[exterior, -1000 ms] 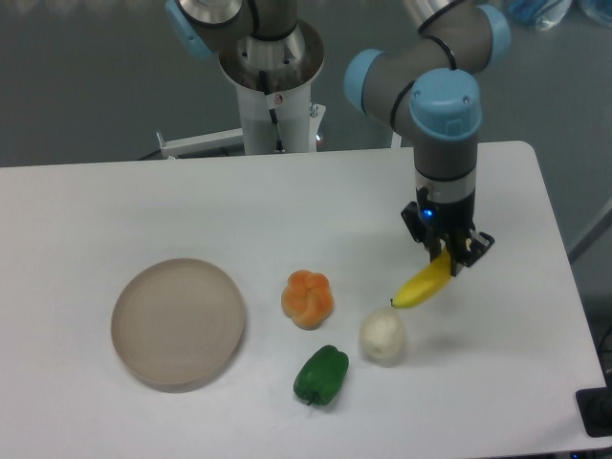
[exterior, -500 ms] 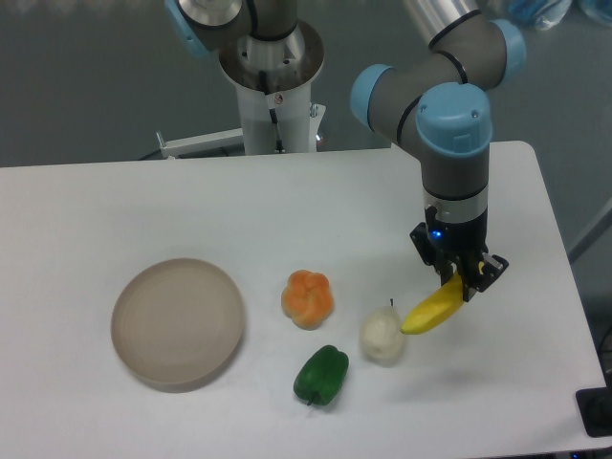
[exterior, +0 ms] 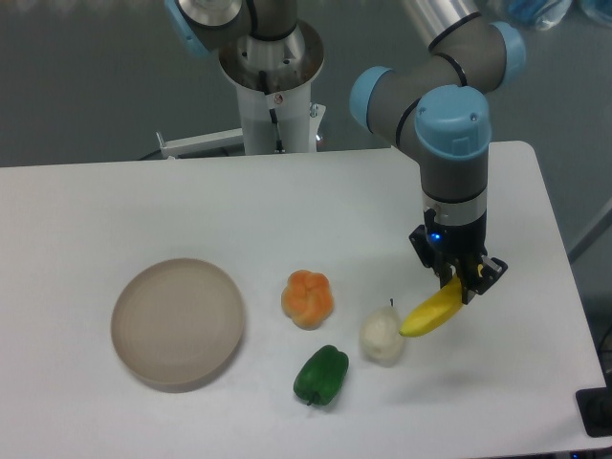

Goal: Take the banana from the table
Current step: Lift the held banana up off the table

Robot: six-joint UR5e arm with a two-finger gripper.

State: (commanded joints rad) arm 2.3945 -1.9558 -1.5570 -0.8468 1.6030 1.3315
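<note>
The job looks done: I see the jaws of the gripper (exterior: 457, 282) clamped on the banana's (exterior: 432, 312) upper end, its body slanting down-left, apparently clear of the counter (exterior: 287, 210). No further lift is needed.

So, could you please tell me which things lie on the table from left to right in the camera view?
Plate → orange lobed fruit → green pepper → whitish pear → banana, held in the end effector.
</note>
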